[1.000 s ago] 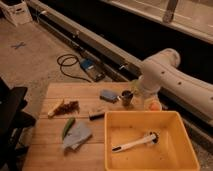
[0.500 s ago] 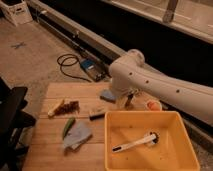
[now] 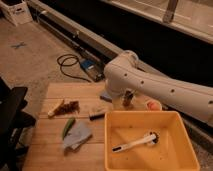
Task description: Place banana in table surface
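hand (image 3: 127,99), grip unclear, sits over the table surface (image 3: 46,146), well apart from the banana (image 3: 54,111).

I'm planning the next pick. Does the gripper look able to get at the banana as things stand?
Probably yes. The banana lies uncovered on the table surface beside the brown cluster; the gripper hangs by the table's far edge, and nothing tall stands between.

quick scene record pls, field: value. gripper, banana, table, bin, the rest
gripper: well above far side of table surface, behind yellow bin
banana: lying on table surface at left end of brown cluster, well apart from gripper
yellow bin: on table surface, right side; holds white brush
green vegetable: on table surface, beside grey cloth
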Tool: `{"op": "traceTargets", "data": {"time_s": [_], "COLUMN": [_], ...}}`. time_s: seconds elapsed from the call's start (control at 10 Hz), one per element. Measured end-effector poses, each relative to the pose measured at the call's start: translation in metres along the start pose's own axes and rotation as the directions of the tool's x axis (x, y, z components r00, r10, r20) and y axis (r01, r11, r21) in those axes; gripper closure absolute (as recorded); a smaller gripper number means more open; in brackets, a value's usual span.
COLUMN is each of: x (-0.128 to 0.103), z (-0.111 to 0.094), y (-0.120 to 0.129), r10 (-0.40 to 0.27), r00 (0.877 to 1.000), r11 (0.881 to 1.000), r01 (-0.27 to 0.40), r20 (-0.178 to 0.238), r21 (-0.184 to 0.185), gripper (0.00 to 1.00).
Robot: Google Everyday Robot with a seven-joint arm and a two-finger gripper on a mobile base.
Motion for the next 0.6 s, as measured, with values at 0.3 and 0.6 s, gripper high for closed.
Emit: {"op": "traceTargets", "data": {"time_s": [0.3, 0.6], "x": [-0.005, -0.041], "z": [-0.008, -0.011], "y": [-0.031, -0.089], "r10": [-0.029, -0.106], "r00": [0.999, 0.994], "r11": [0.998, 0.987], "r01": [0.03, 0.107], "r20": [-0.023, -0.02], "r21": [0.048, 0.116], "gripper": [0.35, 0.35]}}
